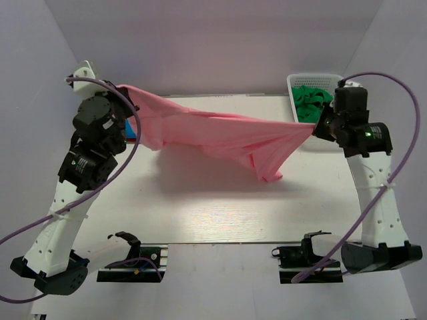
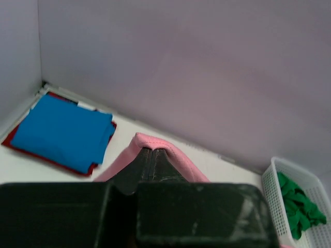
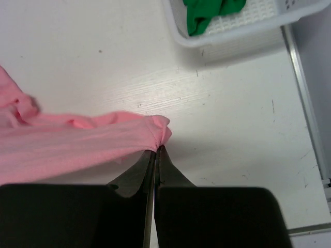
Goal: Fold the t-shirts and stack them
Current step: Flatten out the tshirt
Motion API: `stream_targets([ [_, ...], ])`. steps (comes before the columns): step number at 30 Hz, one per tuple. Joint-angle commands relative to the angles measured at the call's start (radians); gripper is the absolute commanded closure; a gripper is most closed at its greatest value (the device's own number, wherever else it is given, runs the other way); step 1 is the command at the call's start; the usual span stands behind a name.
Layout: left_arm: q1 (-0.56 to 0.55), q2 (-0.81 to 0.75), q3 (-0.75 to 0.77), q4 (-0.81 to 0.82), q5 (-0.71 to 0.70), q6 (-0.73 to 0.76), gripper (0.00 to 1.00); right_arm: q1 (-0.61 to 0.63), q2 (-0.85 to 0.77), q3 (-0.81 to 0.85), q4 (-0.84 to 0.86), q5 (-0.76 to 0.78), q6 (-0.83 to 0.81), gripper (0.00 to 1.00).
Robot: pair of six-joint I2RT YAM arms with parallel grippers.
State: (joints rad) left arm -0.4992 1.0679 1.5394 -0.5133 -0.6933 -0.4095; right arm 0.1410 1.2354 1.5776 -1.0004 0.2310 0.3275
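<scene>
The salmon pink t-shirt (image 1: 213, 133) hangs stretched in the air between both grippers above the table. My left gripper (image 1: 123, 90) is shut on its left end; its pink hem (image 2: 155, 144) wraps over the closed tips (image 2: 151, 151). My right gripper (image 1: 313, 127) is shut on the right end (image 3: 158, 132), tips (image 3: 156, 147) pinched together. A folded blue t-shirt (image 2: 59, 132) lies on a folded red one (image 2: 88, 170) at the back left corner. Dark green t-shirts (image 1: 312, 100) sit in the white basket (image 1: 293, 83).
The white lattice basket also shows in the right wrist view (image 3: 227, 31) and the left wrist view (image 2: 276, 201), at the table's back right. Grey walls enclose the table on three sides. Two black mounts (image 1: 130, 257) (image 1: 303, 253) sit at the near edge.
</scene>
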Motion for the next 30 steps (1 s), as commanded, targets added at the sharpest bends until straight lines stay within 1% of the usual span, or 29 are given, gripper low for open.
stream_targets([
  [1, 0.004, -0.029, 0.097, 0.108, -0.009, 0.13, 1.0, -0.009, -0.068, 0.111, -0.02, 0.021, -0.059, 1.0],
  [2, 0.004, -0.029, 0.117, 0.117, 0.001, 0.142, 1.0, -0.006, -0.07, 0.123, -0.023, 0.019, -0.073, 1.0],
  [6, 0.004, -0.042, 0.198, 0.127, 0.064, 0.196, 1.0, -0.006, -0.122, 0.234, -0.056, -0.082, -0.119, 1.0],
  [8, 0.004, -0.072, 0.246, 0.127, 0.101, 0.209, 1.0, -0.006, -0.139, 0.304, -0.078, -0.107, -0.133, 1.0],
  [10, 0.004, -0.082, 0.278, 0.127, 0.135, 0.23, 1.0, -0.006, -0.154, 0.34, -0.09, -0.107, -0.143, 1.0],
  [11, 0.004, -0.092, 0.3, 0.127, 0.167, 0.23, 1.0, -0.004, -0.159, 0.399, -0.113, -0.117, -0.148, 1.0],
  [15, 0.004, -0.115, 0.404, 0.073, 0.219, 0.23, 1.0, -0.003, -0.195, 0.498, -0.126, -0.147, -0.166, 1.0],
  [17, 0.004, -0.146, 0.425, 0.047, 0.262, 0.23, 1.0, -0.003, -0.226, 0.545, -0.13, -0.173, -0.173, 1.0],
  [19, 0.004, -0.169, 0.435, 0.027, 0.291, 0.218, 1.0, -0.003, -0.261, 0.558, -0.132, -0.22, -0.168, 1.0],
  [23, 0.004, -0.227, 0.435, 0.001, 0.418, 0.173, 1.0, -0.003, -0.313, 0.553, -0.136, -0.321, -0.159, 1.0],
  [28, 0.004, -0.25, 0.479, -0.059, 0.504, 0.14, 1.0, -0.003, -0.378, 0.584, -0.153, -0.338, -0.151, 1.0],
  [30, 0.004, -0.275, 0.479, -0.059, 0.523, 0.127, 1.0, -0.004, -0.418, 0.561, -0.15, -0.341, -0.147, 1.0],
])
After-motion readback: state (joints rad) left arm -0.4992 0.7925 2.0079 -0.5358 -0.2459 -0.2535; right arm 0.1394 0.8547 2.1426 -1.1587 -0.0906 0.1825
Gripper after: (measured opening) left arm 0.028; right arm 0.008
